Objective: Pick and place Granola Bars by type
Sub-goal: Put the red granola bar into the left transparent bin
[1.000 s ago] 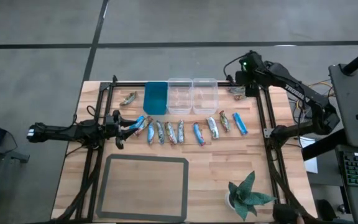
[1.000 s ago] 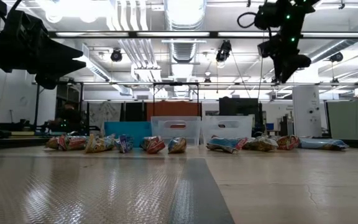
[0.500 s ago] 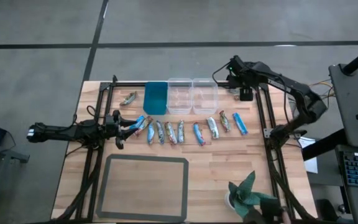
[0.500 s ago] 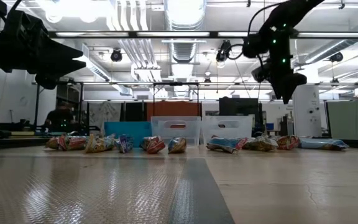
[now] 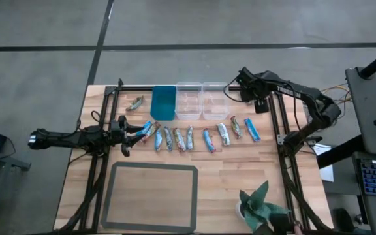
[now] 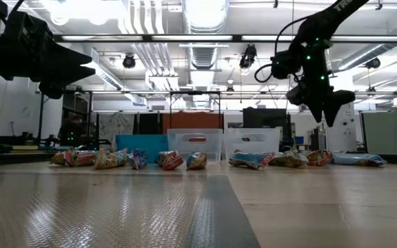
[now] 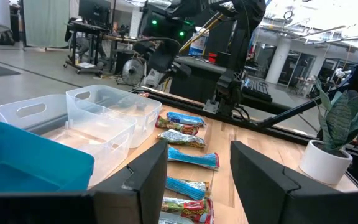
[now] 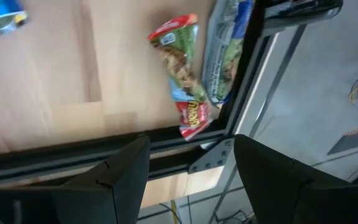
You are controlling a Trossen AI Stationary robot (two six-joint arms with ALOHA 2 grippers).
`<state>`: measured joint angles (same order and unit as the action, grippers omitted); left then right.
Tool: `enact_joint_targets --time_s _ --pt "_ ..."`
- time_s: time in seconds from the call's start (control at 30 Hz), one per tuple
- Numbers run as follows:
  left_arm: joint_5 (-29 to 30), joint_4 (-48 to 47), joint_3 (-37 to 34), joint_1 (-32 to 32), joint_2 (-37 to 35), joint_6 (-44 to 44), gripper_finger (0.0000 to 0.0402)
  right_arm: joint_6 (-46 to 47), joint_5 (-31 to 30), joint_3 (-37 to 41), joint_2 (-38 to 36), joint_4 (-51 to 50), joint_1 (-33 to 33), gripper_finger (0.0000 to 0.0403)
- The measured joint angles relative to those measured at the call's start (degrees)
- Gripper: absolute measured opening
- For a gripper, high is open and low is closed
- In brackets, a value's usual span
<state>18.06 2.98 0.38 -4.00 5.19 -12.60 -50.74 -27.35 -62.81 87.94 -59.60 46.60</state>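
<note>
A row of granola bars point(image 5: 198, 136) in blue, greenish-silver and reddish wrappers lies flat across the middle of the table. One more bar point(image 5: 134, 103) lies at the far left. A reddish bar point(image 8: 182, 74) and a greenish-silver bar point(image 8: 225, 56) lie against the black frame rail at the far right corner. My right gripper point(image 8: 191, 180) hangs open above those two, tipped down and touching nothing; it also shows in the low view point(image 6: 326, 110). My left gripper point(image 7: 199, 180) stands open and level at the row's left end point(image 5: 136, 130), holding nothing.
A teal bin point(image 5: 164, 102) and two clear bins point(image 5: 202, 100) stand along the far edge. A grey mat point(image 5: 154, 196) lies near the front, with a potted plant point(image 5: 260, 205) at the near right. Black frame rails point(image 5: 276, 117) run along the table's sides.
My right gripper has come down toward the table's far right corner and drifted a little toward the bins, tipping less steeply downward. Its fingers stay apart. The bars have not moved.
</note>
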Motion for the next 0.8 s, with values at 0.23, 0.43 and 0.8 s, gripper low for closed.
enact_joint_targets --time_s 0.23,0.43,0.8 --pt "0.00 0.00 0.00 0.00 0.00 -0.02 0.0159 -2.42 -0.02 2.68 -4.30 1.25 -0.89 0.0224" --pt "0.00 0.00 0.00 -0.01 0.00 0.00 0.0159 -5.22 -0.24 4.29 -6.26 3.64 -1.12 0.0224" --pt "-0.01 -0.01 0.00 -0.01 -0.01 0.00 0.0159 -8.32 -4.35 10.02 -6.14 13.28 -2.90 0.0224"
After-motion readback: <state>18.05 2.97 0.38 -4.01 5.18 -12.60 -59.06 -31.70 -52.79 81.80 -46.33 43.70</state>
